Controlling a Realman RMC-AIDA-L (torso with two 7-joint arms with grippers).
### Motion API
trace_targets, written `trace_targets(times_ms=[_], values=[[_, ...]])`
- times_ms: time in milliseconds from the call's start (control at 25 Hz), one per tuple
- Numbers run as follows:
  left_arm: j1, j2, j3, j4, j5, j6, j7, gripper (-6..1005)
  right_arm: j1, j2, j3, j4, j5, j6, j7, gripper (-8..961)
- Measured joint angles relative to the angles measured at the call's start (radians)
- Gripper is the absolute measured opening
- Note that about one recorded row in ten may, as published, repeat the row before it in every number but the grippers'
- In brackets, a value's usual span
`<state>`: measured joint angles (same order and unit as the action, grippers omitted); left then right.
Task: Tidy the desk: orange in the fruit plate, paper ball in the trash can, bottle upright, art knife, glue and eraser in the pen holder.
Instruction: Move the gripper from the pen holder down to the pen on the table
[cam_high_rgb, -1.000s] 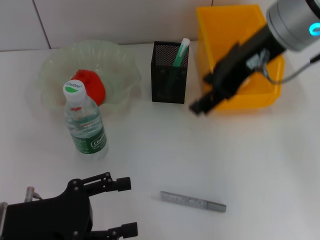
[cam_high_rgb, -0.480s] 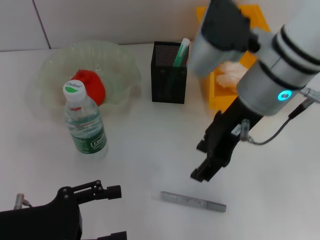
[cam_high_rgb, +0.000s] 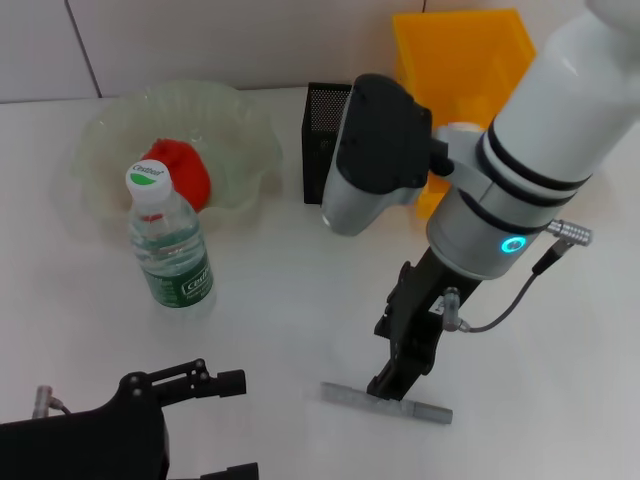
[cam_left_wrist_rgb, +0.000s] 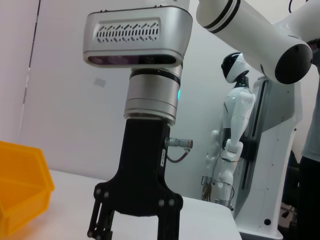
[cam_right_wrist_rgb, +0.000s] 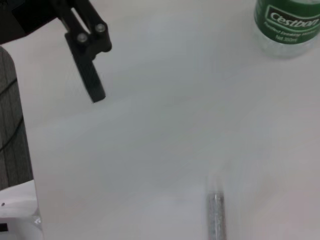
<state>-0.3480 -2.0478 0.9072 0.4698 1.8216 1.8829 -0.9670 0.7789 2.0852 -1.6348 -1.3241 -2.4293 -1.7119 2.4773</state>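
Note:
The grey glue lies on the desk near the front, and my right gripper hangs directly over its middle, open and empty. The left wrist view shows that right gripper with its fingers spread apart. The right wrist view catches one end of the glue. The orange rests in the fruit plate. The bottle stands upright. My right arm covers part of the pen holder and the trash can. The art knife, paper ball and eraser are hidden. My left gripper is open at the front left.
A tiled wall runs behind the desk. The bottle's base and a left gripper finger appear in the right wrist view. A corner of the trash can shows in the left wrist view.
My right arm swung away from the trash can, forward and down, and now hangs over the glue. It now hides the art knife. The left gripper drew back slightly.

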Motion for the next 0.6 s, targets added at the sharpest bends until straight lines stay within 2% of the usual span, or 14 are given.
trace_targets(times_ms=[600], values=[[0.007,0.000,-0.007,-0.001,0.012,-0.094,0.068,813,0.012,0.003,-0.126,0.063,0.010,0.096,0.028,688]])
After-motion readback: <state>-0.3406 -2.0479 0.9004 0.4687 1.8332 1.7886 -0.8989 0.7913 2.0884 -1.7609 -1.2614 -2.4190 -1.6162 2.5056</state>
